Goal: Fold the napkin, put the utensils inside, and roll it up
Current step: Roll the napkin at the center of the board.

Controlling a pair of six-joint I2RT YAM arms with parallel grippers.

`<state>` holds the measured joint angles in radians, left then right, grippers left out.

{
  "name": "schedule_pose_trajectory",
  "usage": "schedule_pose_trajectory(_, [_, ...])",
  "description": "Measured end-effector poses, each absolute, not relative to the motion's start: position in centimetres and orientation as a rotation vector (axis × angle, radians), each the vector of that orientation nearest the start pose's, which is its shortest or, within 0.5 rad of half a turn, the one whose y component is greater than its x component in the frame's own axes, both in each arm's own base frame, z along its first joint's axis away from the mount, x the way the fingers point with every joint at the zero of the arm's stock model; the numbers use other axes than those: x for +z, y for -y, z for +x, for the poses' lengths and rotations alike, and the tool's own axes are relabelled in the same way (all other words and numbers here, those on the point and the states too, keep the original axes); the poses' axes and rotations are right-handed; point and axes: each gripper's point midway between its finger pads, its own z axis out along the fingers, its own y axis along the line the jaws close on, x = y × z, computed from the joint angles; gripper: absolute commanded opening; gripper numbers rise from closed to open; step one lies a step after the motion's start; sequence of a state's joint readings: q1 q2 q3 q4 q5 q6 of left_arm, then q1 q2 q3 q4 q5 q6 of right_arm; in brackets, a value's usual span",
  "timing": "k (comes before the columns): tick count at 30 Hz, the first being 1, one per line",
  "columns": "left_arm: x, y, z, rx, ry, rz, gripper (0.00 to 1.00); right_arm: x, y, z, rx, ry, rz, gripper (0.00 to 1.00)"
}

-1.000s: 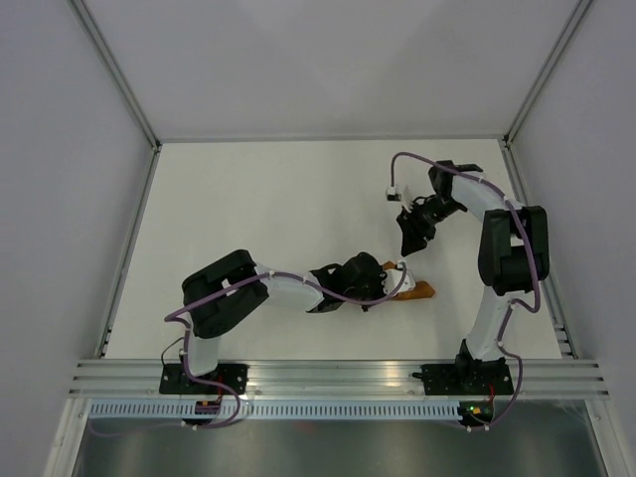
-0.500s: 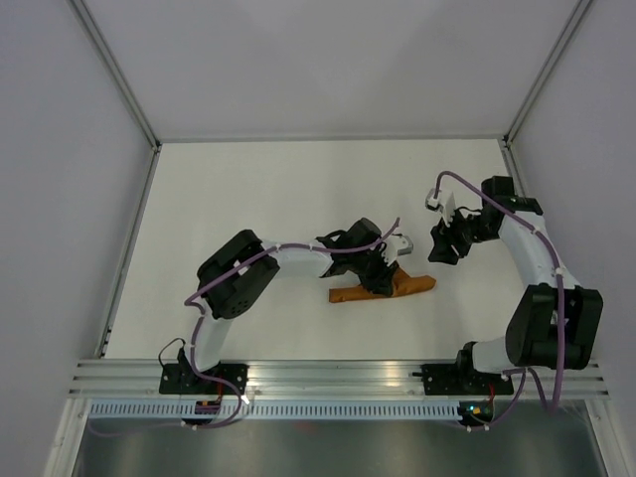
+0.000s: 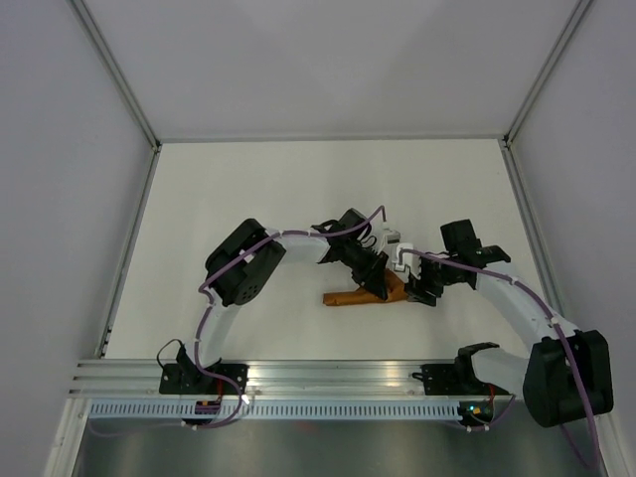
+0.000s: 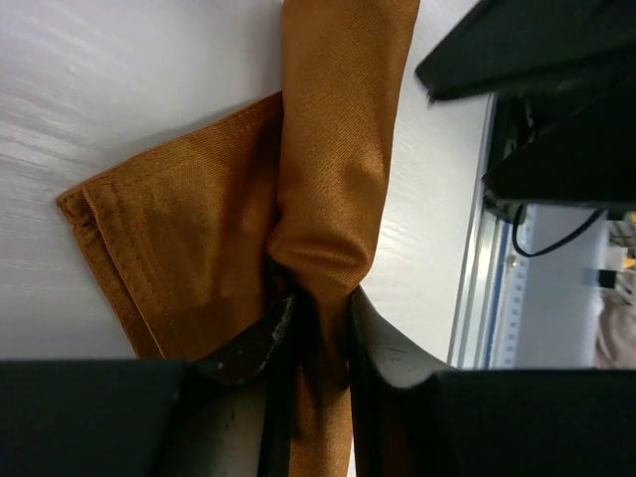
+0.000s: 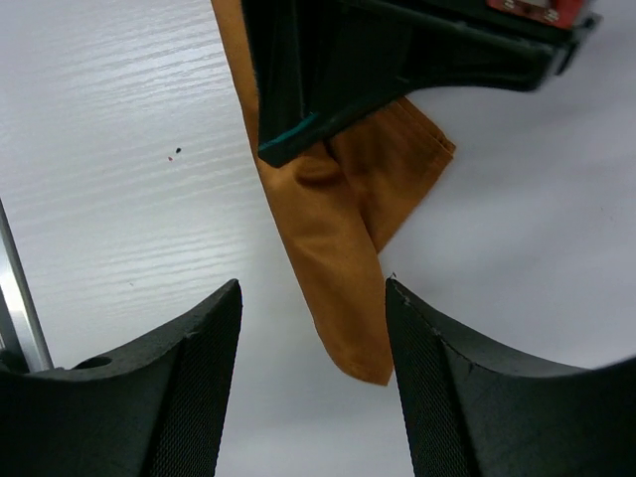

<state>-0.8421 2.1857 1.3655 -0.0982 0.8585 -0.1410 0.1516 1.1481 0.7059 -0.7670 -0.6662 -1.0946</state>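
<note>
Left wrist view: the left pincer point(image 4: 316, 298) pinches the napkin point(image 4: 338, 149), which is bunched into a narrow strip lying toward the bench's point(image 3: 248, 189) near edge. The right pincer point(image 5: 313, 293) hangs spread wide over the strip's end, gripping nothing.

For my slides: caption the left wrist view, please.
Left gripper pinches a bunched fold of the rust-orange napkin over a white table.

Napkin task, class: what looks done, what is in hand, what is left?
Done: the napkin is gathered into a narrow strip on the table. In hand: the left end effector pinches it; the right end effector hovers open at its end. Left: finishing the roll; no knife shows, perhaps wrapped inside.
</note>
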Motion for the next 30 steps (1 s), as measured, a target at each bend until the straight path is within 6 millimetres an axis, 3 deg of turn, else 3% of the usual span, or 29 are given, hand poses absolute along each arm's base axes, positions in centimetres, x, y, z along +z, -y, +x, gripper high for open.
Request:
schedule_pose_trajectory(9, [1.8, 42.9, 19.5, -1.611, -2.386, 1.231, 0.02, 5.3, -14.1, 20.3, 0.474, -1.805, -1.74, 0.65])
schedule_pose_trajectory(19, [1.8, 42.4, 18.9, -1.696, -2.455, 1.195, 0.02, 3.5, -16.0, 20.0, 0.41, -1.756, -1.844, 0.63])
schedule_pose_trajectory(23, [1.7, 42.2, 18.9, -1.719, -2.477, 1.179, 0.03, 2.6, -16.3, 20.0, 0.398, -1.773, -1.873, 0.56])
schedule_pose_trajectory(26, [1.7, 42.1, 18.9, -1.73, -2.49, 1.166, 0.06, 1.7, -16.1, 19.8, 0.398, -1.805, -1.887, 0.46])
schedule_pose_trajectory(30, [1.7, 42.0, 19.0, -1.742, -2.526, 1.127, 0.17, 1.3, -16.1, 19.8, 0.409, -1.831, -1.881, 0.43])
